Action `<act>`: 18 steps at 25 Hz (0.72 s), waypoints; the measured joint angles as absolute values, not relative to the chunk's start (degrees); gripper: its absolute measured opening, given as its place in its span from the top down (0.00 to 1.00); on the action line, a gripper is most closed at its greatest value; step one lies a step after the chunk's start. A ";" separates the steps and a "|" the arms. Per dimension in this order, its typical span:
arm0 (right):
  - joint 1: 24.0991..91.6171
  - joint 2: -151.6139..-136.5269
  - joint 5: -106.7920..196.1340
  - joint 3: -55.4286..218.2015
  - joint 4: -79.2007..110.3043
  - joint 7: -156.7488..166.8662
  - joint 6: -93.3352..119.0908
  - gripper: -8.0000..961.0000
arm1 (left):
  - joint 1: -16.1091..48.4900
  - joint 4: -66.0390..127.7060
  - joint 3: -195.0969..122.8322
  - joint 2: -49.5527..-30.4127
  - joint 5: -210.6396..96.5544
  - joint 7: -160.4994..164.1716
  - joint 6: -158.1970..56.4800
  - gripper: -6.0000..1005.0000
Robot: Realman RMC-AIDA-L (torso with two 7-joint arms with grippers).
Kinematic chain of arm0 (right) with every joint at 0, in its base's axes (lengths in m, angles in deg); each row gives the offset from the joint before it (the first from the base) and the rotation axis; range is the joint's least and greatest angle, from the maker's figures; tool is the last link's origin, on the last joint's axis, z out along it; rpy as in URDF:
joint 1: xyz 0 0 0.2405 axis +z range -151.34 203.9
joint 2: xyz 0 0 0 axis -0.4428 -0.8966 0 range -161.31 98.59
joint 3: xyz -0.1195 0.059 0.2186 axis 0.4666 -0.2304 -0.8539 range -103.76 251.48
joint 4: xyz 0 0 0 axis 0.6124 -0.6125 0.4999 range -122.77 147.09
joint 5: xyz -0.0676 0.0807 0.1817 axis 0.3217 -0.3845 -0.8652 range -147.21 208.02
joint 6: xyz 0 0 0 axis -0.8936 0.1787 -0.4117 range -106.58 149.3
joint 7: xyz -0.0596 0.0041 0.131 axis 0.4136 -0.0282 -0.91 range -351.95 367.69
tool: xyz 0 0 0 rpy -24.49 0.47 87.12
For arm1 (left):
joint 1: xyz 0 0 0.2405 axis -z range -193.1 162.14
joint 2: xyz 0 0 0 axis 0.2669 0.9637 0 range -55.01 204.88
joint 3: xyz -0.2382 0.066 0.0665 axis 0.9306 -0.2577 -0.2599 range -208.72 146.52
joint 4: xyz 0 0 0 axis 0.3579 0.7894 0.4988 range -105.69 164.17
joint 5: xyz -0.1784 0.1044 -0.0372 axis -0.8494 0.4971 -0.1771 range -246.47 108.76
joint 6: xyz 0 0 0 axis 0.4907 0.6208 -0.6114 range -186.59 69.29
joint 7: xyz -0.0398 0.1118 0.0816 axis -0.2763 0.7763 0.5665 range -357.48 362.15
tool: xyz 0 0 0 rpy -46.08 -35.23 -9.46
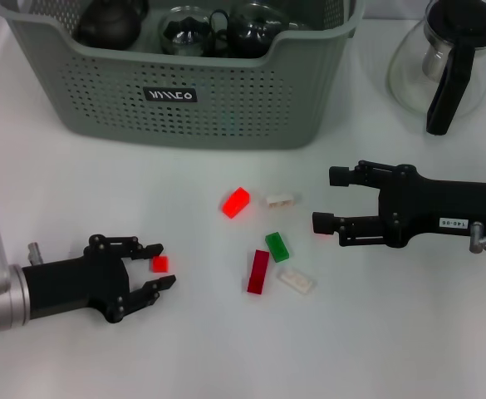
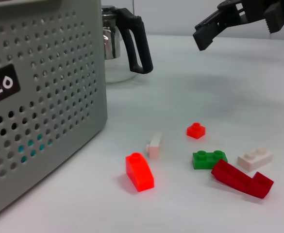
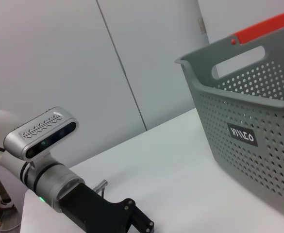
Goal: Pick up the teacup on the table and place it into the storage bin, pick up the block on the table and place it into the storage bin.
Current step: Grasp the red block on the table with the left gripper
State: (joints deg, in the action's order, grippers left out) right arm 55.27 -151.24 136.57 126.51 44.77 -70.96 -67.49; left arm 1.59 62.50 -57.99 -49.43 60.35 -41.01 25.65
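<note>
The grey-green storage bin (image 1: 218,108) stands at the back of the table, with dark tea vessels (image 1: 110,23) inside; I cannot tell which is the teacup. My left gripper (image 1: 159,266) is low at the front left and open, its fingers on either side of a small red block (image 1: 159,264). At the right my right gripper (image 1: 330,199) is open and holds nothing, with another small red block (image 2: 195,130) by its lower finger. Between the grippers lie a bright red block (image 1: 236,202), a green block (image 1: 277,247), a dark red block (image 1: 258,272) and two white blocks (image 1: 280,200).
A glass teapot (image 1: 446,62) with a black handle stands at the back right, beside the bin. The bin wall (image 2: 40,111) rises close to the loose blocks. White table stretches along the front edge.
</note>
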 joint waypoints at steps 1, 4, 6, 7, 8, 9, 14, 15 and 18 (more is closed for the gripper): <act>55.25 -151.24 136.57 126.50 44.77 -70.96 -67.49 0.01 | 1.57 62.50 -58.00 -49.43 60.35 -41.01 25.84 0.58; 55.18 -151.24 136.57 126.51 44.77 -70.96 -67.49 0.01 | 1.42 62.62 -58.00 -49.43 60.35 -40.90 26.18 0.60; 55.14 -151.24 136.57 126.50 44.77 -70.96 -67.49 0.01 | 1.34 62.73 -58.00 -49.43 60.35 -40.51 26.20 0.61; 55.14 -151.24 136.57 126.50 44.77 -70.96 -67.49 0.01 | 1.31 62.74 -57.94 -49.43 60.35 -40.23 26.21 0.61; 55.13 -151.24 136.57 126.51 44.77 -70.96 -67.50 0.01 | 1.29 62.74 -57.88 -49.43 60.35 -40.07 26.21 0.62; 55.11 -151.24 136.57 126.50 44.77 -70.96 -67.51 0.01 | 1.30 62.74 -57.82 -49.43 60.35 -39.95 26.21 0.62; 55.05 -151.24 136.57 126.50 44.77 -70.96 -67.64 0.01 | 1.25 62.79 -57.71 -49.43 60.35 -39.86 25.88 0.65; 55.04 -151.24 136.57 126.50 44.77 -70.96 -67.65 0.01 | 1.24 62.79 -57.69 -49.43 60.35 -39.86 25.87 0.65; 55.05 -151.24 136.57 126.50 44.77 -70.96 -67.68 0.01 | 1.23 62.73 -57.67 -49.43 60.35 -39.85 25.79 0.68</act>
